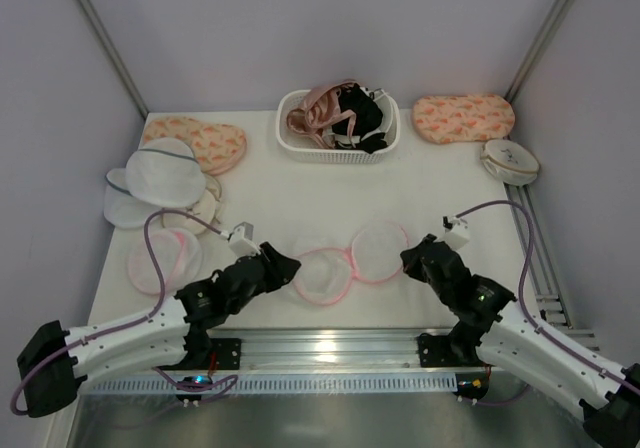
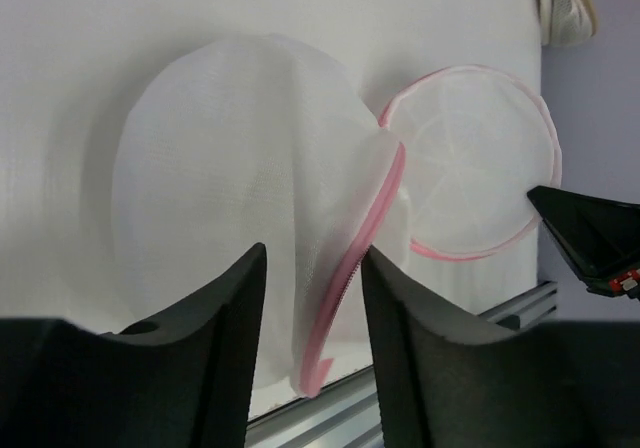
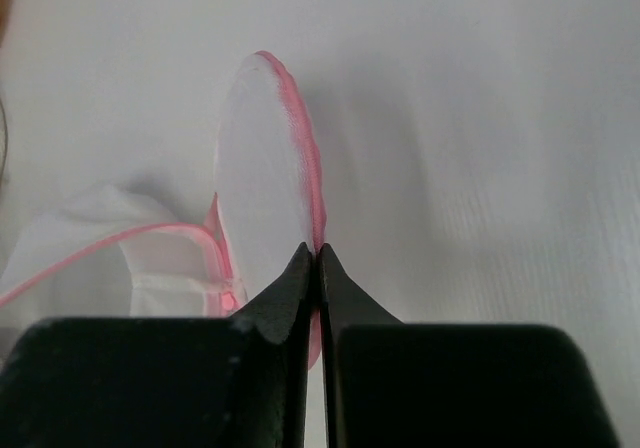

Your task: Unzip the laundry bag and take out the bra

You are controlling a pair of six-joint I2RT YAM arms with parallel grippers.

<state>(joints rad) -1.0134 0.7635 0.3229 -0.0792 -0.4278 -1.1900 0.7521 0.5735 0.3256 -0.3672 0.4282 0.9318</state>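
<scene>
I pinched the laundry bag's [image 1: 322, 276] pink rim with the right gripper [image 3: 318, 253] to anchor it, the left gripper [image 2: 312, 258] spread astride the zip.

The pink zip rim of the round, see-through white mesh laundry bag [image 3: 265, 168] vanishes between my right jaws, and its other half runs off that view's left edge. My left jaws cover the bag's near edge in their own view, where the cream round case [image 2: 565, 8] is cut by the top edge. From above, where the pale pink bra [image 1: 312, 110] meets the black garment [image 1: 360, 116] is too small to tell.
</scene>
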